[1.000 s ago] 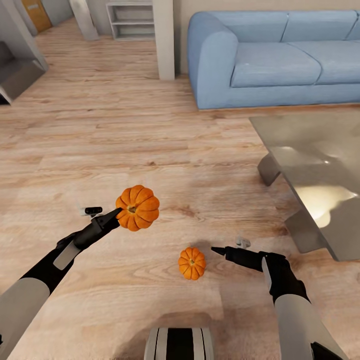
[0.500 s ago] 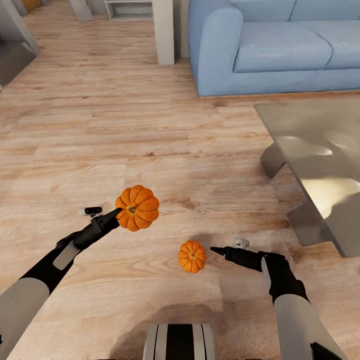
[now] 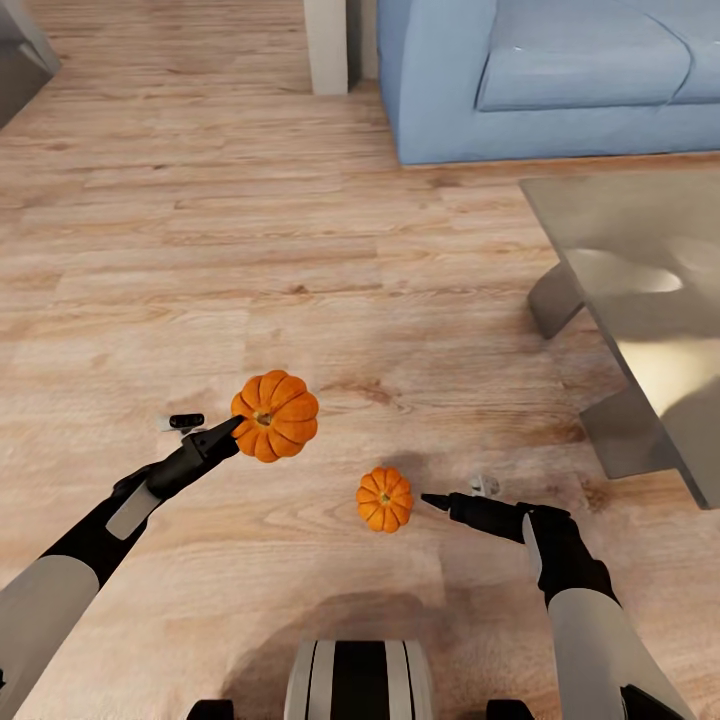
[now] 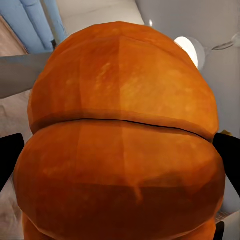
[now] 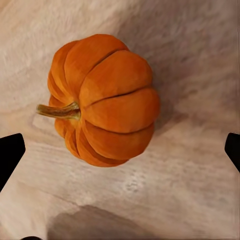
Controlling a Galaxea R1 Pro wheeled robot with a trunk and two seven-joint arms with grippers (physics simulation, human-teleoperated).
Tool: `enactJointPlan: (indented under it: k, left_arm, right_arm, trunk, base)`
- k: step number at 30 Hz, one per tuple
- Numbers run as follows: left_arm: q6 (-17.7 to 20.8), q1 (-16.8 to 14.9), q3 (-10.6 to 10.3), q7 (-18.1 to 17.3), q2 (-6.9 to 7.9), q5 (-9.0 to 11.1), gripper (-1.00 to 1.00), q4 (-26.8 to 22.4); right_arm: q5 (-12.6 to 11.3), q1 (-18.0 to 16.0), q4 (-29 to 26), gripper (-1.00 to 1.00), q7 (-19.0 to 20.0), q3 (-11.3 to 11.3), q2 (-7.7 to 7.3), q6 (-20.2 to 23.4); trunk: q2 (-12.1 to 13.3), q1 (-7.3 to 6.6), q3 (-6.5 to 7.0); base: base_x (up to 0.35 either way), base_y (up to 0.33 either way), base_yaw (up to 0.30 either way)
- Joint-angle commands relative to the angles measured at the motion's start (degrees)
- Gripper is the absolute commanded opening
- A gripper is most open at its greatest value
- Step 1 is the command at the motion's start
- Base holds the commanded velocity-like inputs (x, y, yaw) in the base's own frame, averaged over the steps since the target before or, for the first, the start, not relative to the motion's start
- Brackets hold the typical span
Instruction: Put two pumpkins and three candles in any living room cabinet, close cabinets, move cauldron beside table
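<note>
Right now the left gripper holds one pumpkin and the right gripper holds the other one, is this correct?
Only half right. The left gripper holds one pumpkin. The other pumpkin lies on the floor; the right wrist view shows the open right gripper not touching it.

Home living room, simulator render. Light wood-plank floor (image 3: 200, 250) runs through the whole head view. Far right: blue upholstered sofa (image 3: 560, 80) with seat cushions, set against a pale wall. Right side: low coffee table (image 3: 640, 260), glossy reflective top on grey legs, standing near the sofa. Far centre: base of a pale pillar or wall end (image 3: 327, 45) beside the sofa. Two small orange pumpkins (image 3: 275, 415) suggest seasonal household decoration.
</note>
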Motion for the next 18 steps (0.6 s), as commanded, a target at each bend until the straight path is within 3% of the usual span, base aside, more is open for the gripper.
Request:
enactJointPlan:
  k: [1,18]
  left_arm:
    - [-0.03,0.01,0.03,-0.01,-0.01,0.04,-1.0,0.0]
    - [-0.03,0.03,0.02,-0.01,-0.09,0.04,-1.0,-0.01]
  right_arm:
    - [-0.02,0.0,0.0,1.0,0.0,0.0,0.0,0.0]
    - [0.06,0.0,-0.07,1.0,0.05,0.08,-0.12,0.07]
  trunk:
    - [-0.02,0.02,-0.23]
    - [-0.24,0.46,-3.99]
  base:
    - [0.0,0.0,0.0]
    - [0.0,0.0,0.0]
